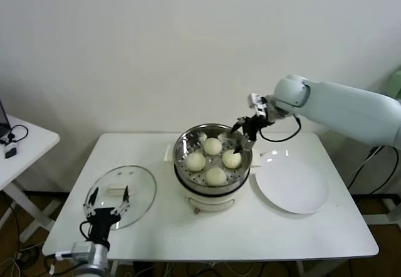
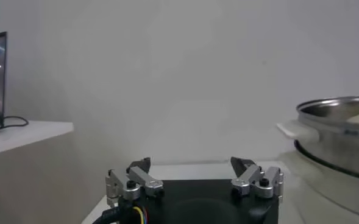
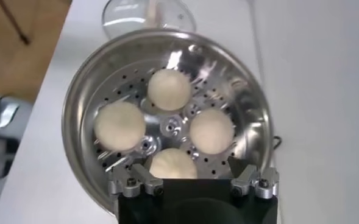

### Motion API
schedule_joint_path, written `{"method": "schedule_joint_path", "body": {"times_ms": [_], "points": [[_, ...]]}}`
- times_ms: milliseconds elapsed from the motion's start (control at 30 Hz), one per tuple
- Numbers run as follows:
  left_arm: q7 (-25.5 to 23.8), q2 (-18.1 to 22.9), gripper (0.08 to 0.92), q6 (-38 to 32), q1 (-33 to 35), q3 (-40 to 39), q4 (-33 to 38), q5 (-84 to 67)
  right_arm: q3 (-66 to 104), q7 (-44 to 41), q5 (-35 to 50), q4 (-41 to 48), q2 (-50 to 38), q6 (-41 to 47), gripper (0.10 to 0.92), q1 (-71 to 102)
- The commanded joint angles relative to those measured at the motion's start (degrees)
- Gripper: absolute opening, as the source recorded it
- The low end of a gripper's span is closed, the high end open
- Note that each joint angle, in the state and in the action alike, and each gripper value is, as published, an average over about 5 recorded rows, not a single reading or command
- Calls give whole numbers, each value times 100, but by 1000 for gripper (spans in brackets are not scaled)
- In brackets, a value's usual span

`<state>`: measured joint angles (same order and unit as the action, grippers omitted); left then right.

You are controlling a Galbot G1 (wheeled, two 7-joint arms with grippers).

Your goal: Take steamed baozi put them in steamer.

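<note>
Head view shows all four steamed baozi point(image 1: 213, 160) sitting in the steamer point(image 1: 182, 148) at the middle of the worktop point(image 1: 313, 233). The white plate point(image 1: 294, 186), at 3 o'clock from the steamer, has no buns on it. The right gripper point(image 1: 243, 131) hangs over the steamer's rim at 2 o'clock, jaws apart and holding nothing. It should lift straight up so it bumps no bun. The left gripper point(image 1: 106, 200) waits by the glass lid point(image 1: 141, 192), at 9 o'clock, jaws apart too.
</note>
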<state>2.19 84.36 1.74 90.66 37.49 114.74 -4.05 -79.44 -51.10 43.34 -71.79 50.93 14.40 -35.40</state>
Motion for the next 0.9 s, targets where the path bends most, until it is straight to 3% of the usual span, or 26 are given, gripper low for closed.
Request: {"method": "schedule_joint_path", "body": {"times_ms": [33,433,700,900], "points": [[-10,76,823,-62,-132,-194,28,176,2812,1008,-381,-967,-1667,-57,823,1859],[9,104,823,-234,-68,-291,70,433,7129,2811,-889,-2043,-2279,-795,823,6295],[14,138,823,-283,-31,-277,81,397,10414,3298,-1339,-2800,-1107,-1523,823,9759],[-64,96,823,-279,21,-175,56,292,11516,3306,-2011,-3061,339,-2300,823,11185]]}}
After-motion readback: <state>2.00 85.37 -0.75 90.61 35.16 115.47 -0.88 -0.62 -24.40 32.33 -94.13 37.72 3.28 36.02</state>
